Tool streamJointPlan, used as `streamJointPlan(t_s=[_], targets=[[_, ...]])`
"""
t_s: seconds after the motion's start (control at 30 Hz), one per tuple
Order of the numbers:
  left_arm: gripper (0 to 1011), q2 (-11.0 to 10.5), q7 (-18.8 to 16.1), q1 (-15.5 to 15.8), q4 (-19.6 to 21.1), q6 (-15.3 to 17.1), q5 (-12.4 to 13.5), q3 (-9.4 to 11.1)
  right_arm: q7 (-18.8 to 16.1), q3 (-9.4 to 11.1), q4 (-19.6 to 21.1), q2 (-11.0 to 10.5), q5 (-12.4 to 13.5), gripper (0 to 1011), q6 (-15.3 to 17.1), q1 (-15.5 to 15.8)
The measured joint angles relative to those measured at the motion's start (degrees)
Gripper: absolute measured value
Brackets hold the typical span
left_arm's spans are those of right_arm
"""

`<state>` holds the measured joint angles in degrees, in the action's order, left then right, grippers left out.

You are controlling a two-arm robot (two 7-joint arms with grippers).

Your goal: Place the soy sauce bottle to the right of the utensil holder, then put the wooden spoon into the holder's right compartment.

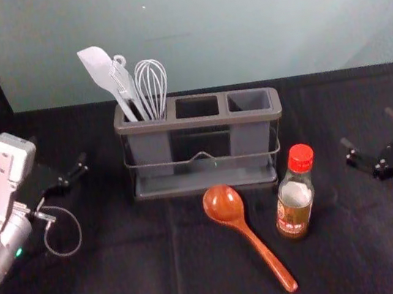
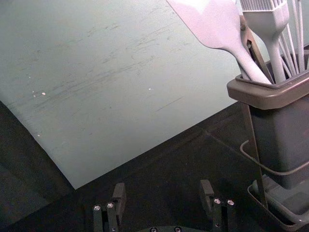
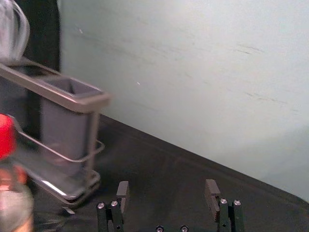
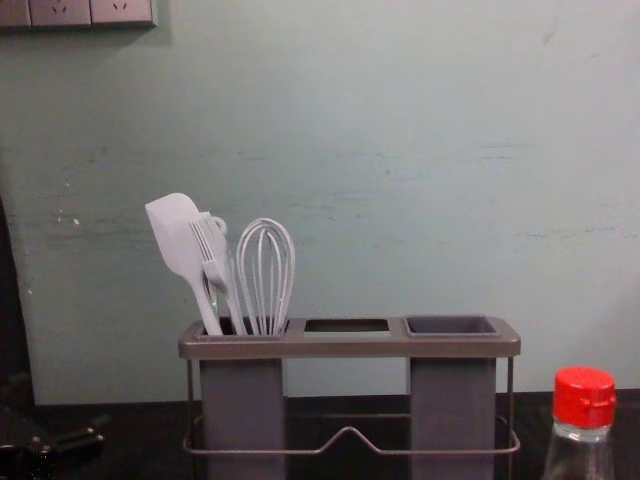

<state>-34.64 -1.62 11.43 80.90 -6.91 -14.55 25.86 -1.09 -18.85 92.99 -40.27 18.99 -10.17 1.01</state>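
My left gripper (image 1: 60, 154) stands open left of the utensil holder (image 1: 207, 178); the left wrist view shows this gripper (image 2: 163, 187) with nothing between its fingers. On the right side, my right gripper (image 1: 367, 128) is open too, and in its wrist view the gripper (image 3: 167, 187) holds nothing. The soy sauce bottle (image 1: 294, 199), red-capped, stands upright just in front of the holder's right end. Left of it lies the wooden spoon (image 1: 258, 245), bowl toward the holder and handle toward the front right. The holder's right compartment (image 4: 452, 400) and middle one are empty.
A spatula (image 4: 180, 240), a brush (image 4: 215, 262) and a whisk (image 4: 265, 270) stand in the holder's left compartment. Behind the black-covered table (image 1: 141, 273) rises a pale wall (image 1: 237, 22). The bottle is close to the spoon and the holder's front right corner.
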Motion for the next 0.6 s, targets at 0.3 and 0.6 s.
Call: streamJointPlan(t_s=[0.3,0.6], targets=[[1005,0.0,0.0,0.0,0.0,0.0,0.0,0.0,-8.73,5.85,7.17,-4.5,11.28,1002,-1.95,8.69],[1005,0.0,0.0,0.0,0.0,0.0,0.0,0.0,-18.36,8.09,11.2,-7.17,18.06,1003,-1.75,11.95]])
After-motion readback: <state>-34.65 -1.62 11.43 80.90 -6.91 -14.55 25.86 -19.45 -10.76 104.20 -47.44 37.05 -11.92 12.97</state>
